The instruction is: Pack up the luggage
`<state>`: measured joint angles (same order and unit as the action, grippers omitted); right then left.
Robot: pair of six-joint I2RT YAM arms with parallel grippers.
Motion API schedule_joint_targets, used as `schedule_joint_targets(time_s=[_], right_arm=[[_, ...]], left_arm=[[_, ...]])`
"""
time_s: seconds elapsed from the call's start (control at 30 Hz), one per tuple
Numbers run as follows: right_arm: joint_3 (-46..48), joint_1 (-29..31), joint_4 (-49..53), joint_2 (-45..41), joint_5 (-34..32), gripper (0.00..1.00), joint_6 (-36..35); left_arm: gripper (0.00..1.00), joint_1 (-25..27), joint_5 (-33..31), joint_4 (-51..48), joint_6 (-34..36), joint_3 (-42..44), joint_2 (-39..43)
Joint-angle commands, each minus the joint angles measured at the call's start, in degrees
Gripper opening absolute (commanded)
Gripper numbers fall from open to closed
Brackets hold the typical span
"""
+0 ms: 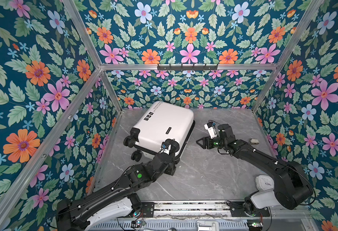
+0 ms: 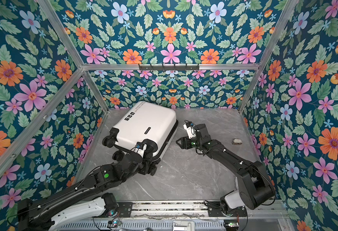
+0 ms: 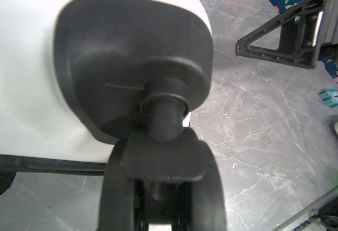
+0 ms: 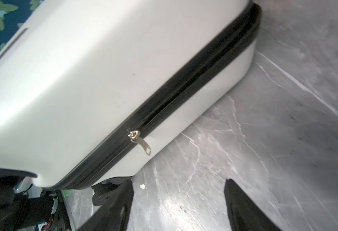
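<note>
The luggage (image 1: pixel 164 126) (image 2: pixel 146 124) is a white hard-shell suitcase lying flat and closed at the back of the table, left of centre, its black wheels towards the front. My left gripper (image 1: pixel 172 164) (image 2: pixel 149 162) (image 3: pixel 164 200) is at the suitcase's near corner, shut on a black caster wheel (image 3: pixel 164 164) that fills the left wrist view. My right gripper (image 1: pixel 201 143) (image 2: pixel 181 143) (image 4: pixel 180 192) hovers open just right of the suitcase, nothing between its fingers (image 4: pixel 124 202). The black zipper is only partly shut along the side, and its metal pull (image 4: pixel 142 145) hangs free.
A small grey object (image 1: pixel 254 142) (image 2: pixel 237 141) lies on the marble table (image 1: pixel 204 176) at the right. A blue owl-shaped piece (image 3: pixel 336 98) shows in the left wrist view. Floral walls and aluminium posts close in three sides. A hook rail (image 1: pixel 187 67) is on the back wall.
</note>
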<state>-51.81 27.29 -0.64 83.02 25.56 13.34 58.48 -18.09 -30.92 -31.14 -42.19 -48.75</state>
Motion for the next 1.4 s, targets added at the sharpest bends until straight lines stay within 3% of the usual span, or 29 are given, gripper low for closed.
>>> schedule_joint_targets(time_s=[0.0,0.23,0.57,0.97,1.37], right_arm=[[-1.0,3.9,-3.0,0.9,2.5,0.73,-6.4],[-1.5,7.8,-7.3,4.5,1.4,0.68,-9.4],[-7.3,7.9,-4.4,11.4,5.1,0.46,-10.7],[-8.7,8.0,-5.3,16.2,4.9,0.45,-9.7],[-10.5,8.0,-7.6,18.3,5.3,0.32,-8.0]], left_arm=[[0.0,-0.4,-8.5,3.2,-2.2,0.3,2.2],[0.0,-0.4,-9.1,1.2,-2.5,0.4,3.7],[0.0,-0.5,-8.3,1.6,-3.1,1.3,4.5],[0.0,-0.5,-6.9,2.7,-3.6,1.7,3.9],[0.0,-0.5,-6.5,2.4,-3.8,1.6,3.9]])
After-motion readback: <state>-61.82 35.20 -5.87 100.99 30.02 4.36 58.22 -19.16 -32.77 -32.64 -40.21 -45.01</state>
